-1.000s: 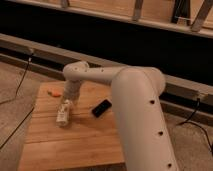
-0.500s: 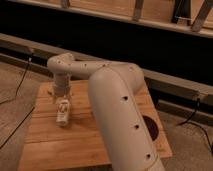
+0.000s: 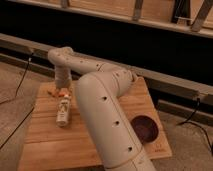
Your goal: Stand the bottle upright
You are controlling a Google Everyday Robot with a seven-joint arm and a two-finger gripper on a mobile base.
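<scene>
The bottle is small and pale with a white label. It lies on its side on the left part of the wooden table, its long axis running toward and away from the camera. My gripper hangs from the white arm and sits right at the bottle's far end, low over the table. I cannot tell whether it touches the bottle.
A thin orange stick lies on the table beside the gripper. A dark round bowl sits at the table's right side. The big white arm covers the table's middle. Cables run on the floor to the left and right. A dark rail runs behind the table.
The arm has swung left and now covers the black slab seen earlier. The gripper has moved to the bottle's far end. The bottle still lies in the same place.
</scene>
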